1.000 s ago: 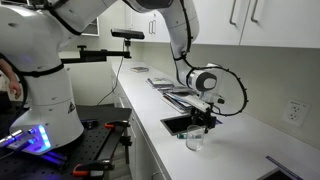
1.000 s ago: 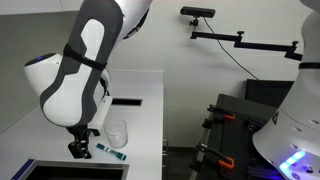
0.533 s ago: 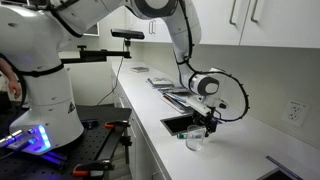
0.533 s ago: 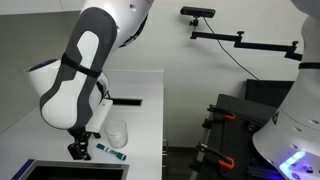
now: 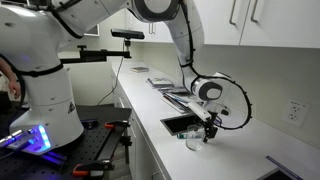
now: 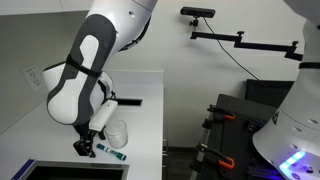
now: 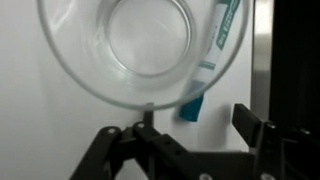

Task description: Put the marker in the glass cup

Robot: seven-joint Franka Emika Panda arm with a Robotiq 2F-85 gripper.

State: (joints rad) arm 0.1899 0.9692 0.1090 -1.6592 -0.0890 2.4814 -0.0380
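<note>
The marker (image 6: 110, 153) lies flat on the white counter, teal-blue, beside the glass cup (image 6: 117, 133). In the wrist view the cup (image 7: 140, 45) fills the top, seen from above, and the marker (image 7: 205, 75) lies along its right side, its end just ahead of the jaws. My gripper (image 7: 195, 128) is open and empty, low over the counter, its fingers straddling the marker's end. In an exterior view the gripper (image 5: 209, 130) hangs right next to the cup (image 5: 194, 142). In the exterior view with the cup near bottom left the gripper (image 6: 85, 147) sits just left of the marker.
A black rectangular tray (image 5: 180, 124) lies on the counter close behind the cup. Its dark edge (image 7: 290, 60) runs down the right of the wrist view. The counter's front edge (image 6: 163, 130) is near the marker. Papers lie further back (image 5: 160, 80).
The gripper has lowered and shifted toward the marker and cup. The marker and cup have not moved.
</note>
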